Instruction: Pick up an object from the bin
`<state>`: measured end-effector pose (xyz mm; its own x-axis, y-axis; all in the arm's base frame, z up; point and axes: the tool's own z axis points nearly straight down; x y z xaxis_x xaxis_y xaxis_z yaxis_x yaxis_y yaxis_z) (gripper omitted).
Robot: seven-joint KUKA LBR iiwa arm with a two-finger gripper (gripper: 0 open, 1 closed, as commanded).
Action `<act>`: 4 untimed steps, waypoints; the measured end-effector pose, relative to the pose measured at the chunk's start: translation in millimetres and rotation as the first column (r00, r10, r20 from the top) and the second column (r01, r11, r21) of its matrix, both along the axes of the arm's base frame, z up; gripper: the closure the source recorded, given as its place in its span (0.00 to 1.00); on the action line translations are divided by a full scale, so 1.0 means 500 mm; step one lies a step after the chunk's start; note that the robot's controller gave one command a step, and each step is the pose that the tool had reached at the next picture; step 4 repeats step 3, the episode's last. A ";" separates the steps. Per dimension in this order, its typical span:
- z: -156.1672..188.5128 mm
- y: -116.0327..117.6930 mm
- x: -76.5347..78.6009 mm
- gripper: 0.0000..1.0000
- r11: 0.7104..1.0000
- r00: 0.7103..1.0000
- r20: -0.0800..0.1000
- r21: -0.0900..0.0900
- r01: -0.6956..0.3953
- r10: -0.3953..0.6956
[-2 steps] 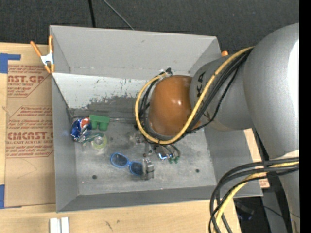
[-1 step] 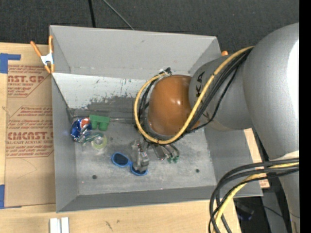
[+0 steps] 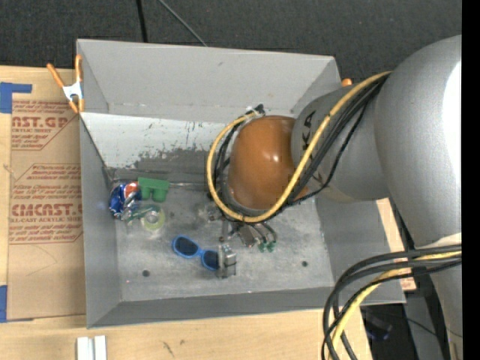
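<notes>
Camera view: gripper (image 3: 226, 259) low in bin (image 3: 289, 274), just beside blue sunglasses (image 3: 191, 250); pincer state cannot be told. Approach step, likely; next: straddle frame, close, lift.

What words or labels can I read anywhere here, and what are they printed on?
"CAST.GP", large red print, cut off at its start: on the cardboard sheet left of the bin.
"ALL-CAST ACRYLIC SHEET", small red line, barely readable: same cardboard sheet.
Dark lettering on the arm's grey segment: crossed by cables, unreadable.
Crumpled blue, red and white packaging in the bin: no letters readable.
</notes>
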<state>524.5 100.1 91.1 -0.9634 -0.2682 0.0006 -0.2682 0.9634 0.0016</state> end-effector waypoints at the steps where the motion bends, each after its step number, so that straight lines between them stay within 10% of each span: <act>1: -0.044 0.046 -0.015 0.00 0.866 0.866 -0.001 0.000 0.499 -0.499; 2: -0.043 0.045 -0.014 1.00 0.867 0.867 0.001 0.000 0.499 -0.499; 3: 0.229 0.073 -0.030 1.00 0.853 0.853 0.006 0.006 0.522 -0.522; 4: 0.229 0.073 -0.030 1.00 0.853 0.853 0.006 0.006 0.522 -0.522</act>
